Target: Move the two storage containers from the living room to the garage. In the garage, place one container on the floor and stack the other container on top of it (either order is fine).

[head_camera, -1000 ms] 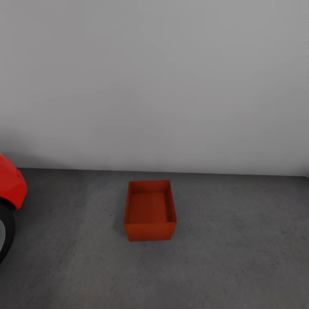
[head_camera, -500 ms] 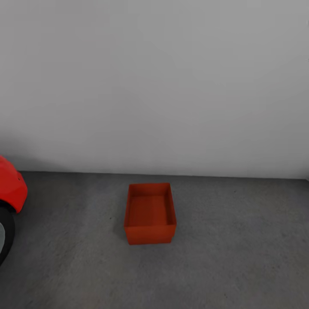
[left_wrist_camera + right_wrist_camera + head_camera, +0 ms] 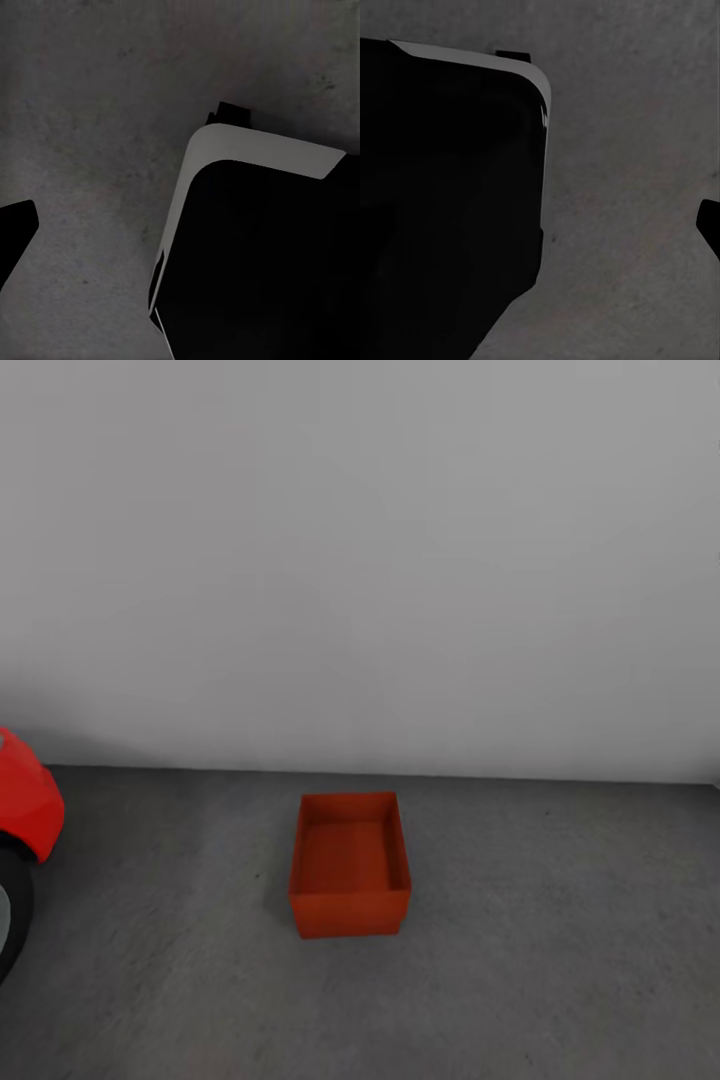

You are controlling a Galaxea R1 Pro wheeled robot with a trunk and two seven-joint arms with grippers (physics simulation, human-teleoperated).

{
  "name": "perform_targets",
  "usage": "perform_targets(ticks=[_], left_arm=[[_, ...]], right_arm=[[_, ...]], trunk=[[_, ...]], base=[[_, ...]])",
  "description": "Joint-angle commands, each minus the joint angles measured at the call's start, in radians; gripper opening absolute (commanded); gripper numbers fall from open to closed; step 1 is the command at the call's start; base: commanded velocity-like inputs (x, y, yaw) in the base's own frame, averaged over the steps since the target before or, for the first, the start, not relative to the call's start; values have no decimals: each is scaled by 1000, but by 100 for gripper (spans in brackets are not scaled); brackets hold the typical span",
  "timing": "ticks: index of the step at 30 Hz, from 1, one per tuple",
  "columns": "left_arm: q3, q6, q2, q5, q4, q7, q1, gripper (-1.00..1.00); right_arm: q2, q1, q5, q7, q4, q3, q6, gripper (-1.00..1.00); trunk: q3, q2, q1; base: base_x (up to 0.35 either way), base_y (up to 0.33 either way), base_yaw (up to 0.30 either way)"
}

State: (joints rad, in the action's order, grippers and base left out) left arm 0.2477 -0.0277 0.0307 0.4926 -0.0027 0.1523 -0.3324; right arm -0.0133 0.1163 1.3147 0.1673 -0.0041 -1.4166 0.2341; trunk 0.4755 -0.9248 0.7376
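Note:
One orange-red storage container (image 3: pixel 349 865) stands open side up on the grey concrete floor (image 3: pixel 560 970) of the garage, a short way in front of the white wall and straight ahead in the head view. It is empty inside. The second container is out of view. In the left wrist view a dark fingertip (image 3: pixel 15 234) sits at the frame's edge over bare concrete, holding nothing. A dark fingertip (image 3: pixel 709 223) of the right gripper likewise sits at the edge of the right wrist view, also with nothing in it.
The red car (image 3: pixel 26 800) with its black wheel (image 3: pixel 12 920) stands at the far left. A plain white-grey wall (image 3: pixel 360 560) closes the room behind the container. My own black, white-edged base (image 3: pixel 262 255) hangs over the floor in the left wrist view, and the base (image 3: pixel 442 195) also appears in the right wrist view.
The whole head view has shifted slightly, so container, wall line and car sit a little lower in the picture: the camera moved. The container itself stays put.

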Motion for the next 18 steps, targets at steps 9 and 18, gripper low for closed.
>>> perform_targets(ticks=[9,18], left_arm=[[8,-3,0,7,0,3,-1,100],[8,-3,0,7,0,3,-1,100]], right_arm=[[1,-6,4,15,5,-7,4,100],[1,-6,6,15,7,-7,4,100]], trunk=[[-13,-1,0],[-28,-1,0]], base=[[0,0,0],[0,0,0]])
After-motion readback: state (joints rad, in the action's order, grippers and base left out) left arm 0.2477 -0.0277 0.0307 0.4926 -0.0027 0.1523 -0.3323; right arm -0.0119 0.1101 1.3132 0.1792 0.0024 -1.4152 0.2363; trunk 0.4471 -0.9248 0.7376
